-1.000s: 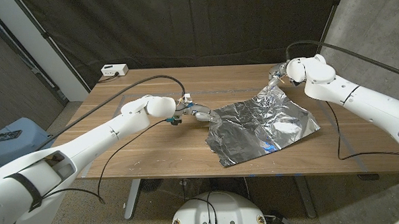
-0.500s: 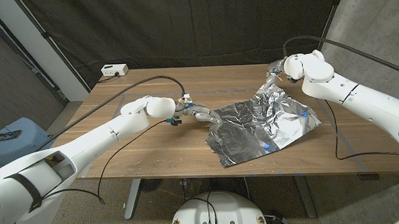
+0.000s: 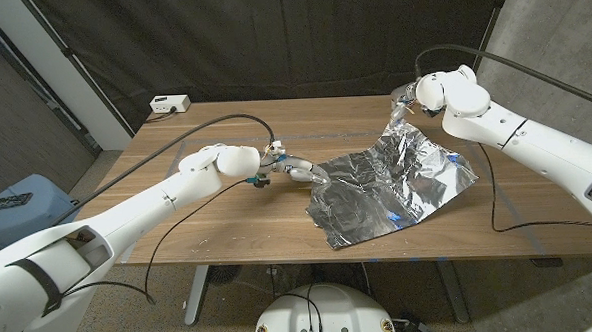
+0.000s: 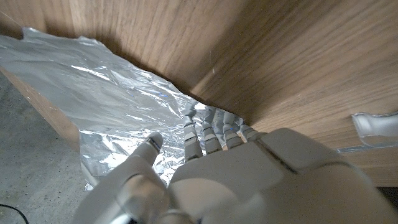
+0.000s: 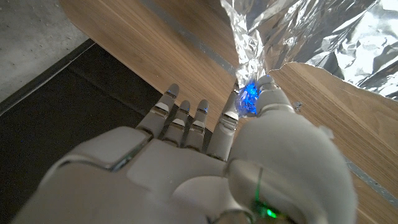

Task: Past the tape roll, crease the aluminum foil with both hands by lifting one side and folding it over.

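Head view: foil lies on the table between the two hands, long axis running from the near edge up to the far right corner. Left robot hand touches the foil's left corner, fingers laid on it; whether it grips or only presses, cannot tell. Farther off, right robot hand pinches the far corner between thumb and finger, lifted clear of the table. Judgement: fold should carry that raised corner toward the left hand.
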`<state>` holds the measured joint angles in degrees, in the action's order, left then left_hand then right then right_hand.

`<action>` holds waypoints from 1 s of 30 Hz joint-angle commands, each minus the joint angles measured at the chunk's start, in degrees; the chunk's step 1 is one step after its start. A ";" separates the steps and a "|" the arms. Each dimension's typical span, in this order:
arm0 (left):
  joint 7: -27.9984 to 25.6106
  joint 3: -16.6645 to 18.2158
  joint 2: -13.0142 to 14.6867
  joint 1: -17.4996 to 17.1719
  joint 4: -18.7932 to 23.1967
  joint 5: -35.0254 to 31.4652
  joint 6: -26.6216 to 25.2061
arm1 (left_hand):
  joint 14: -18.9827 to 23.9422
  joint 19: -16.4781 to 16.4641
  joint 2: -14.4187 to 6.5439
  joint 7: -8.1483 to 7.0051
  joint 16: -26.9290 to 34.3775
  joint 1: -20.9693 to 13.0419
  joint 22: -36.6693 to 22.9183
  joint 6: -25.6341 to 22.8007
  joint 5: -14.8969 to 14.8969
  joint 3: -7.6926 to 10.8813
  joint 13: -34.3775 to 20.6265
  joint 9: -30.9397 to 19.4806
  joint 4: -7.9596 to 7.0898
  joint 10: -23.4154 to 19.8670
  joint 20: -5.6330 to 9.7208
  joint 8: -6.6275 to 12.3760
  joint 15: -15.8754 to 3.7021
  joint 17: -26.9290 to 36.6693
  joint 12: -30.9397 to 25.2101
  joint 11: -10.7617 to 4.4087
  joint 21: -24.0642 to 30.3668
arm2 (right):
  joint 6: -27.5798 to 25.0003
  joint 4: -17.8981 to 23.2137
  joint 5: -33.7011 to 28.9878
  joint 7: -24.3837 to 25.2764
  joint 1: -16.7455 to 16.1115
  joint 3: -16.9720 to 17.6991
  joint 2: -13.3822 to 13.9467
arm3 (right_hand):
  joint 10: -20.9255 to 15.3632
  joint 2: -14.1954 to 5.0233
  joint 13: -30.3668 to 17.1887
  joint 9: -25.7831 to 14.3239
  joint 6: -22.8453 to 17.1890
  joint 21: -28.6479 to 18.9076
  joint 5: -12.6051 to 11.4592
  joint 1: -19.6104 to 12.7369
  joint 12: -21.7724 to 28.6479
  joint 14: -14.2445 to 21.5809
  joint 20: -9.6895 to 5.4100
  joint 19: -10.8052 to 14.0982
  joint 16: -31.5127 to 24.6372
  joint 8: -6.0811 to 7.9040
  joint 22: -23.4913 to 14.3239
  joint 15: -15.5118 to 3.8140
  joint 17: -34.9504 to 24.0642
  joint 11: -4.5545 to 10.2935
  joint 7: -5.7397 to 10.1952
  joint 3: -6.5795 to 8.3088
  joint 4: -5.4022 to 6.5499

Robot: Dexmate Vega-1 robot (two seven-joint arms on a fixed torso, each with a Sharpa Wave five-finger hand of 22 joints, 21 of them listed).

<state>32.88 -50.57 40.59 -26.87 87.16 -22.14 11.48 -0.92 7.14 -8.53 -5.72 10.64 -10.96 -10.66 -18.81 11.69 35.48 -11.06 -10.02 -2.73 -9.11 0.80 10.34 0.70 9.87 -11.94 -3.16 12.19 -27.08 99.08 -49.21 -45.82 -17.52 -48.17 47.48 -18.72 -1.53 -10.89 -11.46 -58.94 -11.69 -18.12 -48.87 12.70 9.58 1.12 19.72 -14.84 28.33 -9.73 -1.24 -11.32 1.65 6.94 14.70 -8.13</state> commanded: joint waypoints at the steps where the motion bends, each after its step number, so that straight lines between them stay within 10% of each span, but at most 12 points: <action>1: -0.54 -0.01 -0.31 -0.12 -1.10 0.28 1.00 | 0.34 -0.10 0.18 -0.39 -0.01 -0.64 -0.06 -0.08 0.13 0.04 -0.18 -0.31 0.48 -0.73 0.06 0.23 0.30 0.05 -0.49 0.01 0.46 | -0.64 -0.83 -2.52 -3.83 2.27 -1.50 -2.83 | -0.65 -0.41 -0.03 -0.02 -0.10 0.10 0.03 -0.58 -0.12 0.56 0.32 0.30 -0.40 -0.08 -0.24 0.06 -0.15 -0.30 -0.48 -0.23 0.07; 30: -1.09 -0.18 -0.57 -0.22 -2.24 0.52 2.34 | 0.56 -0.34 0.35 -0.35 -0.05 -0.80 -0.06 -0.04 0.03 0.42 -0.20 -0.33 1.17 -0.73 0.10 0.23 0.43 0.08 -0.48 0.03 0.44 | -5.62 2.08 -4.21 -8.06 2.62 -2.49 -5.17 | -4.44 -1.28 -0.03 0.06 -3.18 -0.03 0.64 -2.35 0.18 4.10 0.98 1.39 -1.06 0.39 -0.25 0.14 -0.10 -0.61 -1.22 -0.53 -0.35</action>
<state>31.90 -50.66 39.98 -26.88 84.99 -21.62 13.50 -0.61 7.16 -8.31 -5.73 10.59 -11.18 -10.66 -18.81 11.69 35.73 -11.06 -10.32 -2.04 -9.33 0.82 10.31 1.02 9.72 -11.94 -3.39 12.19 -31.00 99.85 -52.69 -51.93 -15.18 -50.28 43.07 -22.69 -2.82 -10.89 -11.47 -61.53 -11.69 -17.68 -50.60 12.75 13.13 2.15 20.75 -15.49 28.33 -9.73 -1.31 -11.32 1.16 6.03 14.14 -8.21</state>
